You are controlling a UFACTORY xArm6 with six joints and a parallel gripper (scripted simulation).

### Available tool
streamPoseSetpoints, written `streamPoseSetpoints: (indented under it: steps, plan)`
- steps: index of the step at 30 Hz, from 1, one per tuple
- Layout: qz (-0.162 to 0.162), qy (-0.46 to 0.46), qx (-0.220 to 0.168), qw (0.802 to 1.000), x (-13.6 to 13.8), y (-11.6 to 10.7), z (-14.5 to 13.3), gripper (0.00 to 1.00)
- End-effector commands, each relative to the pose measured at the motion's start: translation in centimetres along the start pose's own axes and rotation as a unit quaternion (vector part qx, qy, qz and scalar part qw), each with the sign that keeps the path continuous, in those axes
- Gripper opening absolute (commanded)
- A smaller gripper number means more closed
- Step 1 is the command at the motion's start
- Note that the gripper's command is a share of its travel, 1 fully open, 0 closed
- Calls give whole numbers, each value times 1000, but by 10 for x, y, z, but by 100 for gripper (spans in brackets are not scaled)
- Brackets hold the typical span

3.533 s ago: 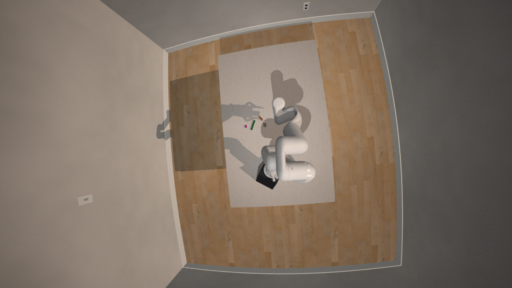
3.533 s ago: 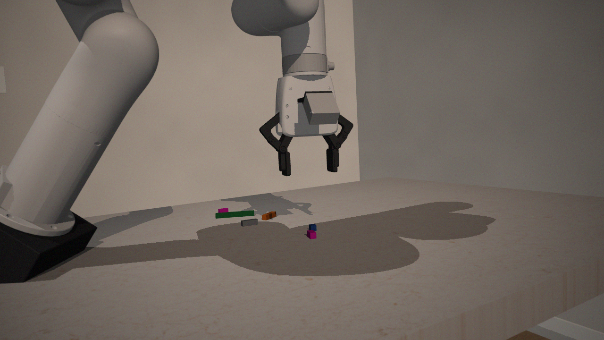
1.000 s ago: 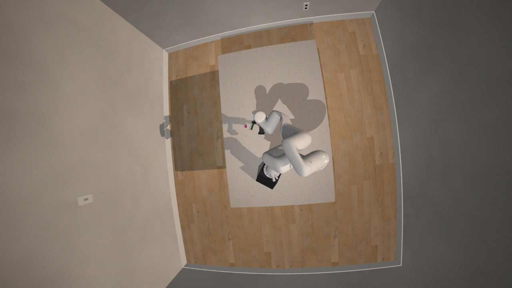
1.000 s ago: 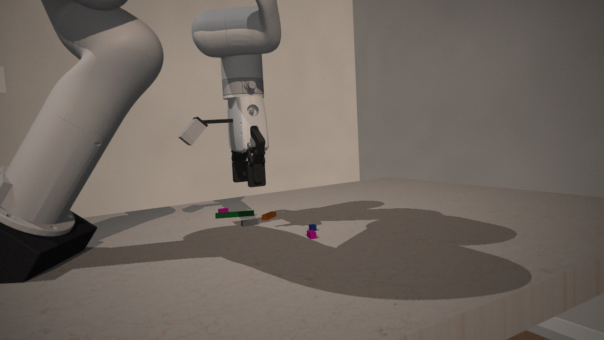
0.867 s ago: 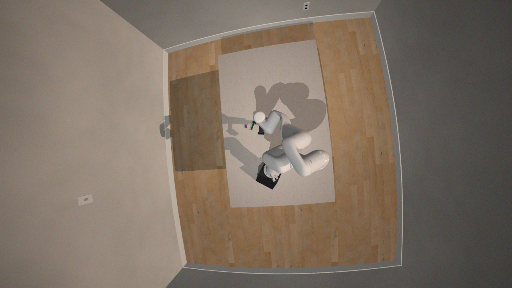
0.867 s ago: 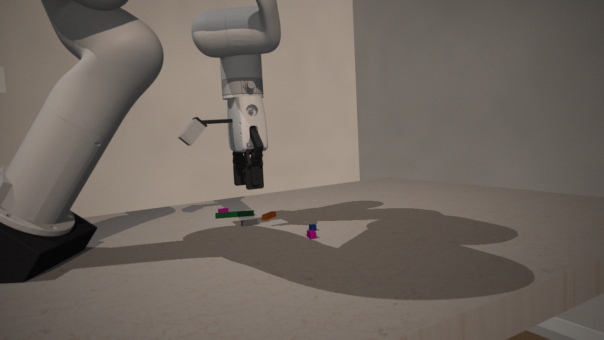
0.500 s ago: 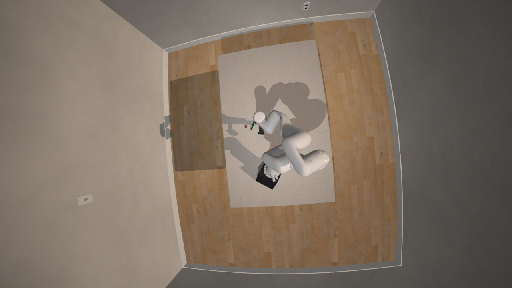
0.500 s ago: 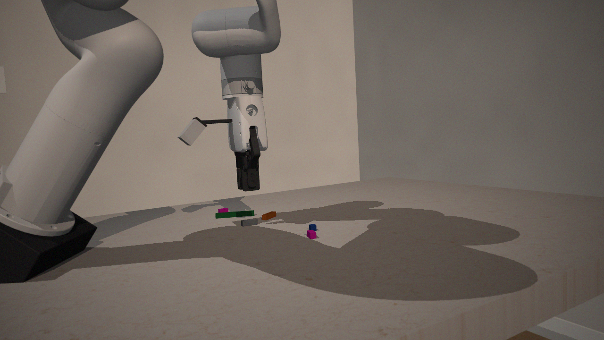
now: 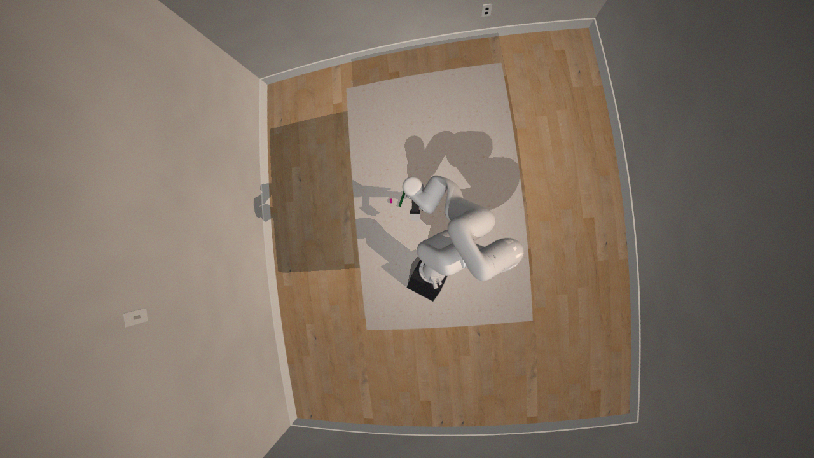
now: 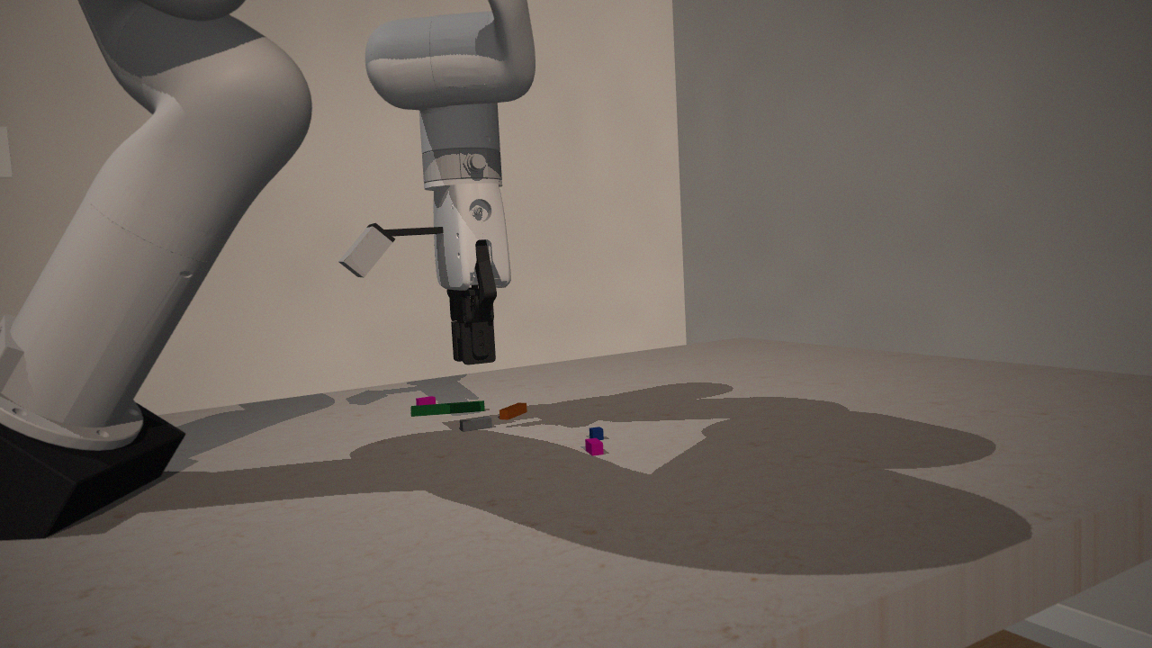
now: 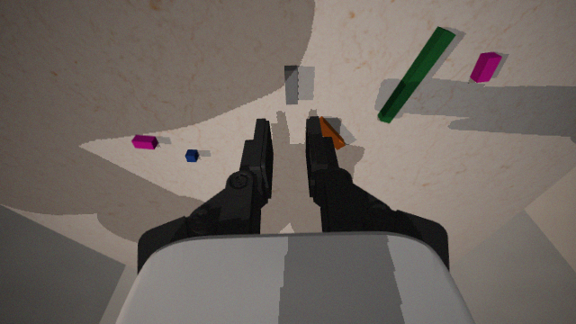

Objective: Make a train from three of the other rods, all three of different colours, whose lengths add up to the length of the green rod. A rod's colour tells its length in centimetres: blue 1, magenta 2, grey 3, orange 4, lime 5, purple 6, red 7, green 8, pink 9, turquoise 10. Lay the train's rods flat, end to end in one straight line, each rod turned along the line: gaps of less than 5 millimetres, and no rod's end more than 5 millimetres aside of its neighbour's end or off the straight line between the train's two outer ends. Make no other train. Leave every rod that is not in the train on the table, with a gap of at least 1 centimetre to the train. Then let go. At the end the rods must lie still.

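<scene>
In your wrist view, the green rod (image 9: 401, 198) (image 10: 447, 409) (image 11: 416, 75) lies flat, upper right. Magenta rod (image 9: 390, 200) (image 10: 425, 400) (image 11: 486, 67) right of it. Grey rod (image 10: 475, 424) (image 11: 292, 85) upper centre, orange rod (image 10: 513, 410) (image 11: 332, 133) partly behind a finger. Blue rod (image 10: 596, 433) (image 11: 192, 156) and second magenta rod (image 10: 594, 446) (image 11: 144, 141) left. Your hand (image 10: 473, 362) (image 11: 288, 135) is above the surface (image 9: 432, 85) (image 10: 322, 580) (image 11: 216, 27), fingers partly apart, holding nothing.

In the exterior view, the gripper (image 10: 473, 361) (image 11: 288, 135) has moved from right of the frame's centre to left of it and turned edge-on. Its fingers have drawn much closer together. From above, the arm's white wrist (image 9: 412, 186) has shifted left and downward.
</scene>
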State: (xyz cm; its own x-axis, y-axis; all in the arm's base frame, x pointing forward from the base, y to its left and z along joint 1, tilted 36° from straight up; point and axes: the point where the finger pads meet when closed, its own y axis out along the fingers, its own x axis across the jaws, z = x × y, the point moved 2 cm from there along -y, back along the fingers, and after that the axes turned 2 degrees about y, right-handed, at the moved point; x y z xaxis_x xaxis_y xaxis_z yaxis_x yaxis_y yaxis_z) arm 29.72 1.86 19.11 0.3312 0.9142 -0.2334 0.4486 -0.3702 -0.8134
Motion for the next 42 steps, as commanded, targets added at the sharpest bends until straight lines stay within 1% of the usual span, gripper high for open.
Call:
streamPoseSetpoints:
  steps: [1,20,32,42]
  plan:
    - [-1,0,-1,1000,0,-1,-1,24]
    - [0,1,-1,1000,1,3,-1,24]
    - [0,1,-1,1000,1,15,-1,24]
    - [0,1,-1,1000,2,31,-1,24]
